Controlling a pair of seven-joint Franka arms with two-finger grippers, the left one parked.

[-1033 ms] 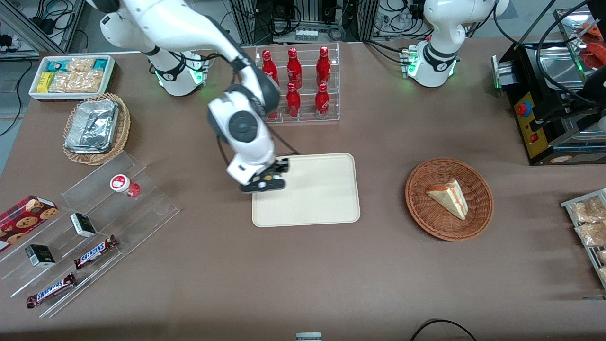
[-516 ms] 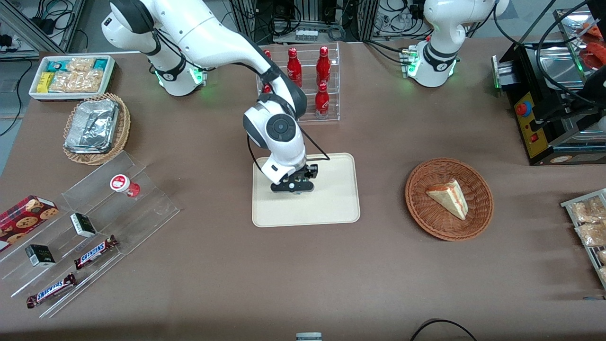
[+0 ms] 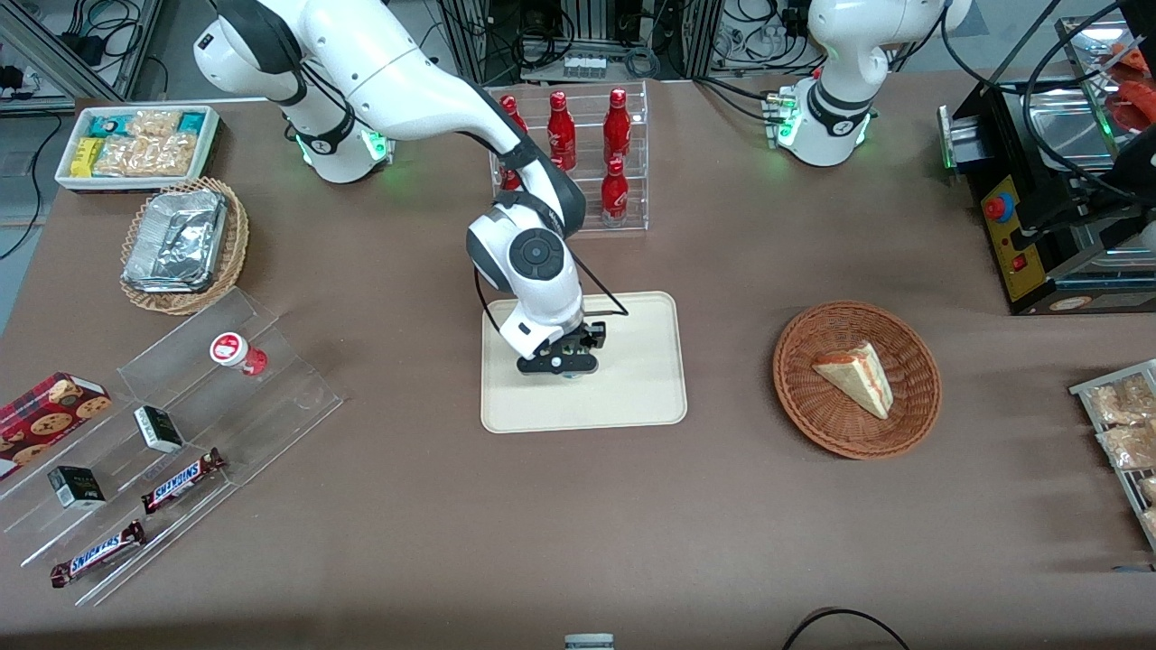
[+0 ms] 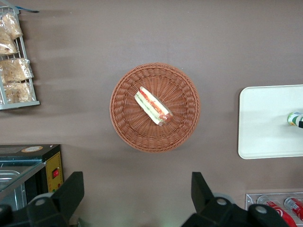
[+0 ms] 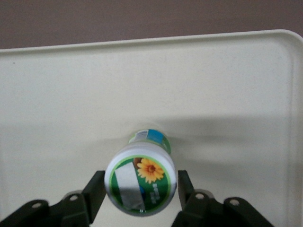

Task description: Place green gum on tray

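Observation:
The green gum (image 5: 141, 182) is a small bottle with a green-and-white lid bearing a sunflower. My right gripper (image 5: 139, 190) is shut on it, one black finger (image 5: 96, 191) on each side of the lid. The bottle hangs tilted, low over the cream tray (image 5: 71, 94), near its middle. In the front view the gripper (image 3: 558, 365) is over the tray (image 3: 637, 384), hiding most of the gum. The left wrist view shows the gum (image 4: 294, 118) sticking out over the tray (image 4: 265, 123).
A rack of red bottles (image 3: 587, 162) stands farther from the front camera than the tray. A wicker basket (image 3: 856, 433) with a sandwich lies toward the parked arm's end. A red-lidded bottle (image 3: 230, 349) sits on a clear stand toward the working arm's end.
The gripper carried the gum from the tray's edge at the working arm's end to over its middle, then sank slightly lower.

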